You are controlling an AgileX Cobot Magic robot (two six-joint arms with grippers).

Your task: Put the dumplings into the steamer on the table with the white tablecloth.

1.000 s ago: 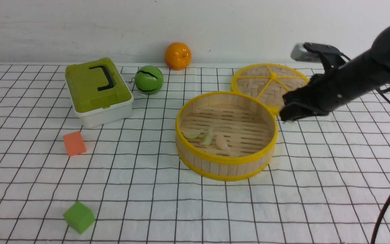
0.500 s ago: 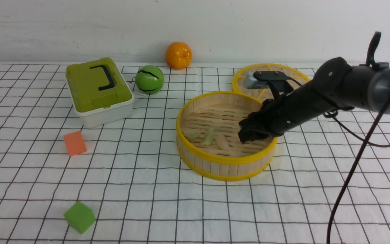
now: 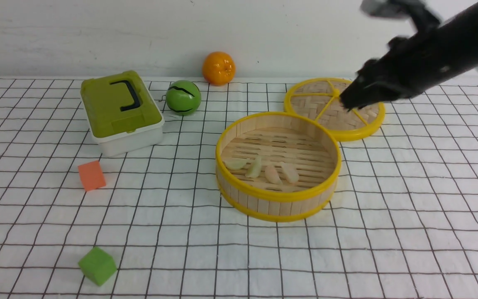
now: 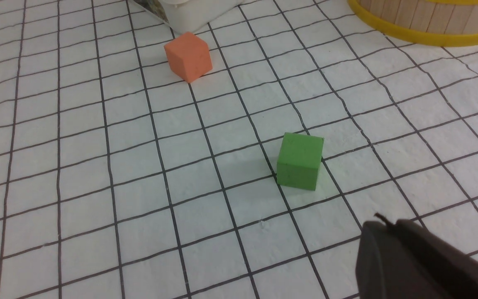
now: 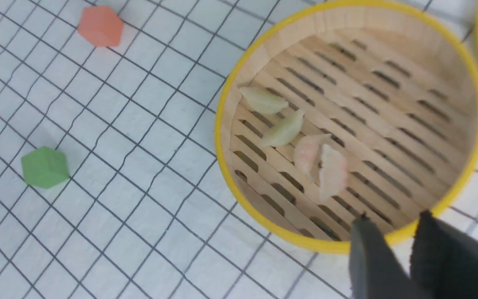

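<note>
Placement appears complete: all four dumplings [image 3: 254, 167] lie inside the steamer [image 3: 278, 203], grouped toward one side of its slatted floor. The step in hand is judged to be withdrawal; the next move calls for carrying the right tool [image 5: 393, 220] clear without knocking the rim. Its fingers stand apart, holding nothing; the left tool [image 4: 390, 222] has its fingers together. Against the previous frame, the right tool has risen out of the steamer, and a second pink dumpling (unseen there) now shows beside the first.
</note>
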